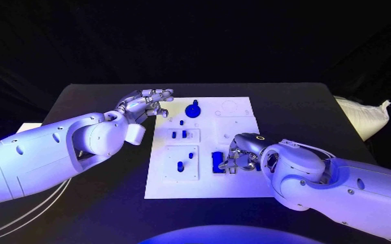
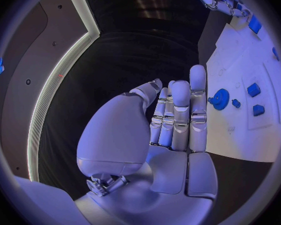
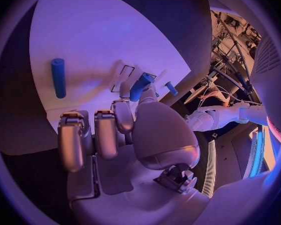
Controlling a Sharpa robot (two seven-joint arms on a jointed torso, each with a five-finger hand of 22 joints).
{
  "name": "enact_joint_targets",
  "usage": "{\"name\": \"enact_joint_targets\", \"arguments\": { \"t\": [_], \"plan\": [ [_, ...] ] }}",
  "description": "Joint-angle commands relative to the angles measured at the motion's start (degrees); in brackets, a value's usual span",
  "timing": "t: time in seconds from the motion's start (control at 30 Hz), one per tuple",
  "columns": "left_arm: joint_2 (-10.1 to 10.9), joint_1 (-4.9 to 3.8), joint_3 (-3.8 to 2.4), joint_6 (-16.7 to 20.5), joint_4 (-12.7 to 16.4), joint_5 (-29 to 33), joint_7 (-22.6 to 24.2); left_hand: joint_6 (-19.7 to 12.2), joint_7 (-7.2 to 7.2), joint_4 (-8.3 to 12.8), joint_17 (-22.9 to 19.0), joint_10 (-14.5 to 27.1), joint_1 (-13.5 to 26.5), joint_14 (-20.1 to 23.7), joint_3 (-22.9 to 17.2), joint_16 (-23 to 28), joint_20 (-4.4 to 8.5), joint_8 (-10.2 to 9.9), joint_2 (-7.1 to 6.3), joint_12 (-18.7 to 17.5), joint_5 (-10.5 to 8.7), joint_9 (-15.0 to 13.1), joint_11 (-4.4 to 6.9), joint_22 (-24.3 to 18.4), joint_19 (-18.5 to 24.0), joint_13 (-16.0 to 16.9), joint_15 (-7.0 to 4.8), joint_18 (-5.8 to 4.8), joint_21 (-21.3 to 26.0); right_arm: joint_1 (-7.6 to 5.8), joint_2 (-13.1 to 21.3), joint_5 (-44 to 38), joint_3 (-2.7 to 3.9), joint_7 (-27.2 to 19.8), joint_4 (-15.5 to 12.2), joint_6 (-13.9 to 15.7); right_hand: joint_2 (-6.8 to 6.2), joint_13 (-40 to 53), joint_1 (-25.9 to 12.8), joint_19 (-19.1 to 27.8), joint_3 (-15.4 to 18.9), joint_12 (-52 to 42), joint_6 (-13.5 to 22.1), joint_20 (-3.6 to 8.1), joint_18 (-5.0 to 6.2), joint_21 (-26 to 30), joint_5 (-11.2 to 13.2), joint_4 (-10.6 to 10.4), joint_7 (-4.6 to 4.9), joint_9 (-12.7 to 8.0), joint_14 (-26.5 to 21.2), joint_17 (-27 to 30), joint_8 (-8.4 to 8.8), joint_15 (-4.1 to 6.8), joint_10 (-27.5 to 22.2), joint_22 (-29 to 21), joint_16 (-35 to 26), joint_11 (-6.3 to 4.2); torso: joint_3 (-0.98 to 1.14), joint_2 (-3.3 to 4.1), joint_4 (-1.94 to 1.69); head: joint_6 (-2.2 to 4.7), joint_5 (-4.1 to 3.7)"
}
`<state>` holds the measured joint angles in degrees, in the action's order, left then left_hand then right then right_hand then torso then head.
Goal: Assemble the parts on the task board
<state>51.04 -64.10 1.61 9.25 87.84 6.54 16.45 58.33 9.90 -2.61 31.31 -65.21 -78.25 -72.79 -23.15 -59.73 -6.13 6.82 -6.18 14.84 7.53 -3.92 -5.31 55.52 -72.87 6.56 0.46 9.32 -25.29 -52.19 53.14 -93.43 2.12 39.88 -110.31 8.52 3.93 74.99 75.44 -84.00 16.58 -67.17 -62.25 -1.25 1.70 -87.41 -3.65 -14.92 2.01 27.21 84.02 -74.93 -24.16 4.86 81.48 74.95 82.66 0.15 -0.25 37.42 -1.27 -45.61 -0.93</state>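
- Blue parts are spread over the white task board [image 1: 236, 190]; a round piece with a knob [image 1: 193, 109] stands near the far edge, two small blocks [image 1: 178, 134] sit in the middle plate, short pegs [image 1: 180, 166] lie on the near-left plate
- the right hand [image 1: 242, 156] is low over the near-right part of the board; in the right wrist view its thumb and a finger are near a short blue peg [image 3: 140, 86] but don't hold it, while the other fingers curl beside it
- a longer blue rod [image 3: 58, 77] lies free on the board, apart from this hand
- the left hand [image 1: 147, 105] hovers at the far-left corner of the board; its fingers are straight and close together, holding nothing
- risk, as I judge it: the peg is not held yet; if the peg tilts, it can miss its slot or jam
- the curled fingers can also push the tall blue block [image 1: 217, 162] just beside the hand
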Motion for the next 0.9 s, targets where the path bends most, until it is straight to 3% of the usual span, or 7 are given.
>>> {"name": "enact_joint_targets", "arguments": {
  "t": [0.03, 0.5, 0.63, 0.8, 0.9],
  "plan": [
    [-0.1, -0.01, -0.03, -0.8, 0.1, -0.3, 0.2, -0.3, 0.08, -0.1, -0.1, 0.3, 0.0, 0.3, 0.3, -0.2, 0.00, 0.2, 0.63, 0.4, 0.26, 0.0, -0.04, -0.1, -0.6, 0.1, 0.03, 1.05, 0.2, 0.10, -0.5, -1.2, -0.08, 1.1, 0.7, -1.3, 0.14, 2.0, 1.1, -3.5, -0.1, -0.2, 0.2, 0.03, -0.74, 0.0, 0.1, 0.5, -0.07, 0.1, 4.0, -4.4, 0.27, 0.57, 2.7, 12.2, 0.1, -2.23, -0.02, 0.03, -0.08, -0.09, -0.05],
    [-0.1, -0.01, -0.03, -0.7, 0.0, -0.7, 0.3, -0.3, 0.08, -0.1, -0.1, 0.3, 0.0, 0.3, 0.3, -0.2, 0.00, 0.2, 0.63, 0.4, 0.26, 0.0, -0.04, -0.1, -0.6, 0.1, 0.03, 1.05, 0.2, 0.22, -1.5, -4.5, -0.11, 1.4, 2.1, 1.4, 0.69, 2.3, 1.6, -3.6, -0.5, -0.5, 0.0, 0.05, -0.78, -0.1, -0.1, 0.7, -0.14, 0.1, 4.0, -4.5, 0.20, 0.61, 2.9, 12.4, 0.2, -2.29, -0.02, -0.06, -0.07, -0.24, -0.02],
    [-0.1, -0.01, -0.03, -0.8, 0.0, -0.7, 0.3, -0.3, 0.08, 0.0, -0.2, 0.4, -0.1, 0.3, 0.3, -0.2, 0.00, 0.2, 0.68, 0.5, 0.24, 0.0, -0.03, -0.1, -0.6, 0.1, 0.02, 1.06, 0.3, 0.24, -0.9, -4.1, -0.10, -0.1, 1.5, 4.4, 0.66, 1.7, 2.0, -3.4, -0.6, 0.5, 0.3, 0.06, -0.72, 0.1, -0.5, 0.9, -0.09, 0.1, 3.9, -4.1, 0.38, 0.61, 2.6, 12.2, -0.1, -2.27, 0.00, -0.03, -0.05, -0.21, -0.02],
    [-0.1, 0.00, -0.03, -0.7, -0.1, -0.8, 0.3, -0.3, 0.08, 0.0, -0.2, 0.4, -0.1, 0.3, 0.3, -0.2, 0.00, 0.2, 0.68, 0.5, 0.24, 0.0, -0.03, -0.1, -0.6, 0.1, 0.02, 1.06, 0.3, 0.23, 0.8, -0.4, -0.08, -3.9, 0.2, 10.2, 0.21, 0.1, 2.4, -2.8, -0.3, 3.6, 2.6, -0.25, -0.51, 0.7, -2.6, 0.9, 0.95, -0.7, 3.7, -3.1, 2.35, 0.05, 1.3, 11.5, -0.9, -1.49, 0.00, -0.07, 0.08, -0.01, -0.02],
    [-0.1, 0.00, -0.02, -0.7, -0.1, -0.8, 0.3, -0.3, 0.08, 0.0, -0.2, 0.4, -0.1, 0.3, 0.3, -0.2, 0.00, 0.2, 0.68, 0.5, 0.24, 0.0, -0.03, -0.1, -0.6, 0.1, 0.02, 1.06, 0.3, 0.18, 1.9, 1.6, -0.05, -5.2, -0.6, 11.9, 0.21, -0.4, 2.7, -2.7, -0.3, 4.7, 4.4, -0.57, -0.49, 0.8, -3.5, 0.8, 1.76, -1.5, 3.7, -3.1, 4.18, -0.41, 0.9, 11.4, -0.9, -0.86, 0.00, -0.06, 0.04, 0.02, -0.13]
  ]
}}
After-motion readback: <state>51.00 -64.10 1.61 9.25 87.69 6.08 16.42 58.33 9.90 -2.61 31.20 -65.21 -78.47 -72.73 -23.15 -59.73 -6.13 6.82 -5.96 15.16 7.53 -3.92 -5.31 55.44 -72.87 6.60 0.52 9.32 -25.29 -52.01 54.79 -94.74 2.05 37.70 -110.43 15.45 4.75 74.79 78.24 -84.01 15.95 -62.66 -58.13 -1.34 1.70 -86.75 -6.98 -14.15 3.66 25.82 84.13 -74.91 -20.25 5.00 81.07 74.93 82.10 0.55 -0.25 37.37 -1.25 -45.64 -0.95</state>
